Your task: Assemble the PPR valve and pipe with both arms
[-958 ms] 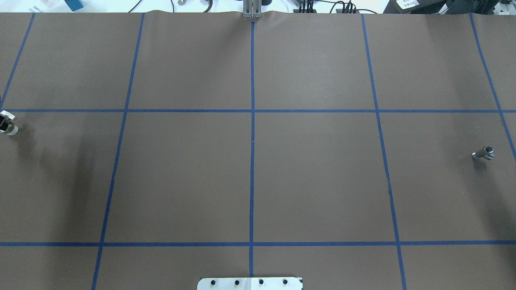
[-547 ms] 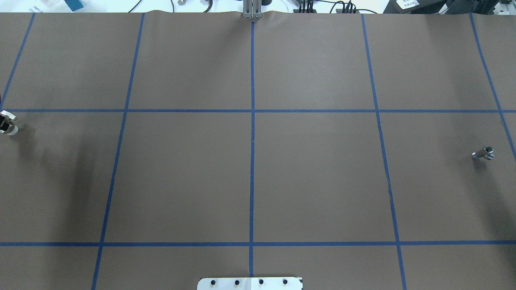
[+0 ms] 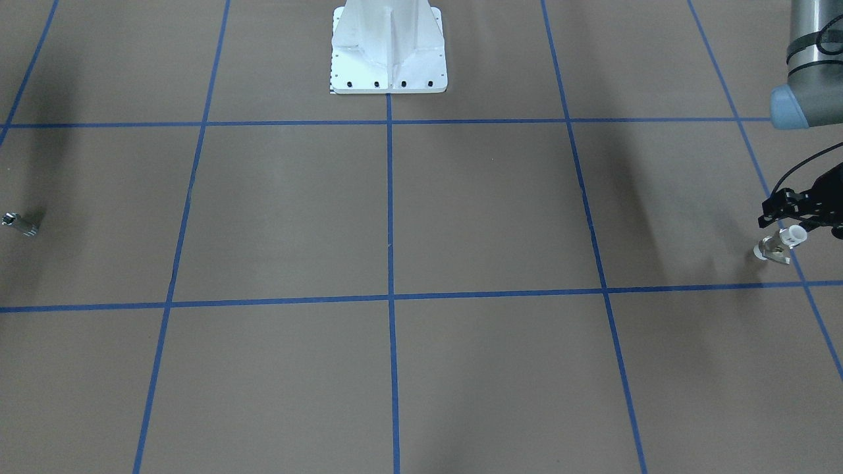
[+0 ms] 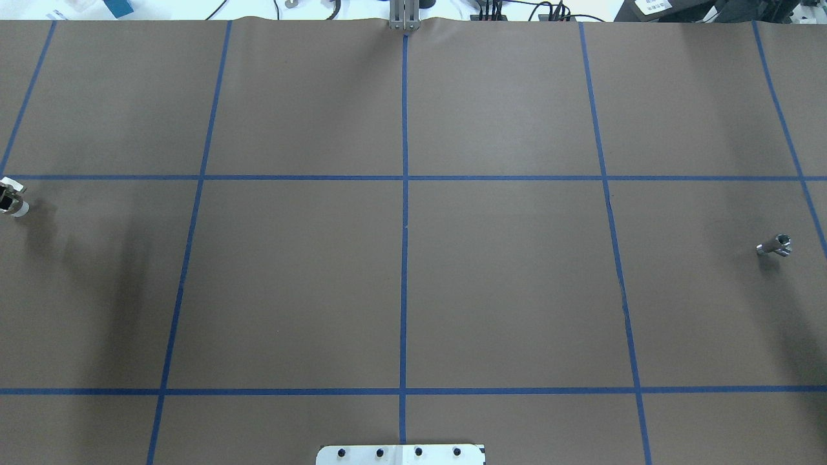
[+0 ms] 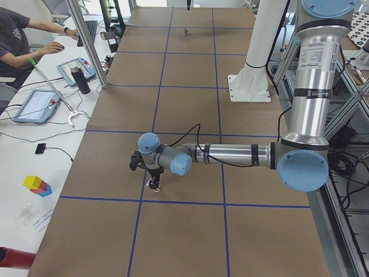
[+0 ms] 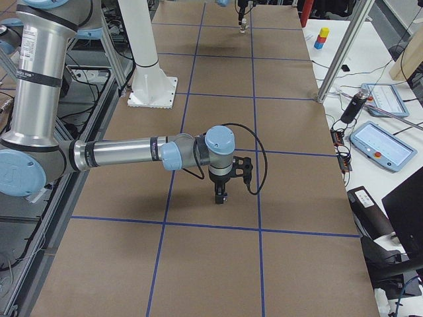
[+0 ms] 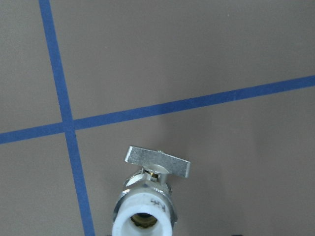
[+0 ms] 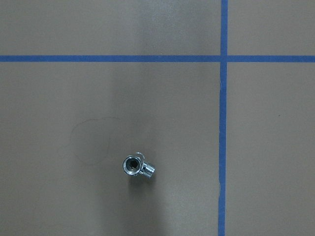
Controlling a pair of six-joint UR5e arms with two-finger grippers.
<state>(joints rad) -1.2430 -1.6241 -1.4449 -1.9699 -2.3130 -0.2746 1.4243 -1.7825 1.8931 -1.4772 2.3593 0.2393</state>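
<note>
Spread with brown paper (image 4: 504, 290) gridded by blue tape lines (image 4: 404, 258), white bolted pedestal (image 3: 388, 46) at one long edge, aluminium frame posts (image 5: 86, 43) along the other, white bench (image 5: 23, 161) beyond with two tablets (image 5: 34, 105), black keyboard (image 5: 90, 30), black bottle (image 5: 82, 79), coloured blocks (image 5: 36, 184), under even indoor light.

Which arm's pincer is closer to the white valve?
Left. Its pincer is right at the white valve; the right pincer hangs at the table's opposite end, near the small metal fitting.
</note>
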